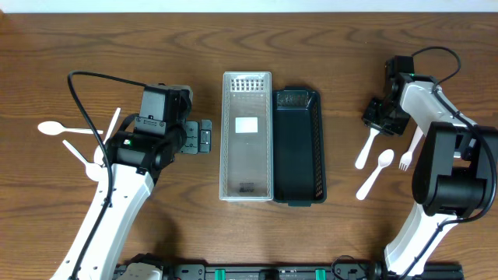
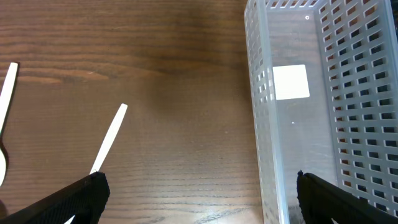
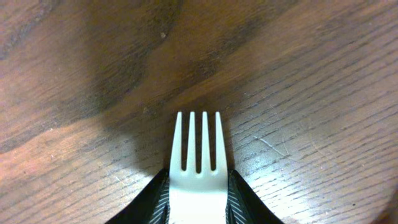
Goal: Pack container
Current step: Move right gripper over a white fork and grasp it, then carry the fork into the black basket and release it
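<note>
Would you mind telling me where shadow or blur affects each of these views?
Right wrist: a dark shadow falls on the table around the fork, tines sharp. Left wrist: fingertips slightly soft at the bottom, clear basket crisp. Overhead: evenly lit, sharp.

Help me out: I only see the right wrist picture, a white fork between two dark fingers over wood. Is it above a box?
Observer: No. From overhead, the right gripper holding the fork is to the right of a black basket, apart from it.
Operator: Just one basket?
Observer: Two. A clear basket stands side by side with the black one, on its left.
Operator: And the other arm?
Observer: The left gripper is open beside the clear basket, holding nothing.
</note>
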Controlling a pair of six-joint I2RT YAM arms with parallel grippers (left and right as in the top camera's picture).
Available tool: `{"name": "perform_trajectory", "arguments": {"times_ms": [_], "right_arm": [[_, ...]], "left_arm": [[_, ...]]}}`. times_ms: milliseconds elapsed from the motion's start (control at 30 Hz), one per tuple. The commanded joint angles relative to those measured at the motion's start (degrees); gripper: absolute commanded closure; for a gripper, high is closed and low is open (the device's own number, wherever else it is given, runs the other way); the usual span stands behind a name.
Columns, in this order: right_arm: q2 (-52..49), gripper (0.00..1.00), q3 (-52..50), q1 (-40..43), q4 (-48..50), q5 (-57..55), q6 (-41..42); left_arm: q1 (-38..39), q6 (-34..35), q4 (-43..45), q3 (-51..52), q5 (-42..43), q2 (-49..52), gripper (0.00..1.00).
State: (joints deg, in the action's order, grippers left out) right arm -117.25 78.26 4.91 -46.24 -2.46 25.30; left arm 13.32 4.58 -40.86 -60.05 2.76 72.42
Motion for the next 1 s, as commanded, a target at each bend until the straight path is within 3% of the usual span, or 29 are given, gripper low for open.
{"name": "perform_trajectory", "arguments": {"times_ms": [0, 200, 500, 633, 967], "right_arm": [[-0.28, 0.82, -0.50, -0.46, 0.15, -0.74, -0.90], [2.91, 0.98, 2.38, -0.92, -1.55, -1.25, -2.75], [16.55, 0.99, 12.17, -8.15, -7.45, -1.77, -3.61], [21.66, 0.99, 13.18, -14.34, -9.33, -1.77, -0.26], [16.48, 0.99, 6.88, -28.98, -9.55, -2.01, 4.04]], "left_arm": [[-0.13, 0.63, -0.04, -0.94, -0.46, -0.20, 0.01], [-0.13, 0.61, -0.04, -0.94, -0.48, -0.20, 0.01], [-0.13, 0.61, -0.02, -0.94, -0.48, -0.20, 0.01], [-0.13, 0.63, -0.02, -0.94, -0.48, -0.20, 0.01], [-0.13, 0.42, -0.02, -0.94, -0.48, -0.20, 0.01]]}}
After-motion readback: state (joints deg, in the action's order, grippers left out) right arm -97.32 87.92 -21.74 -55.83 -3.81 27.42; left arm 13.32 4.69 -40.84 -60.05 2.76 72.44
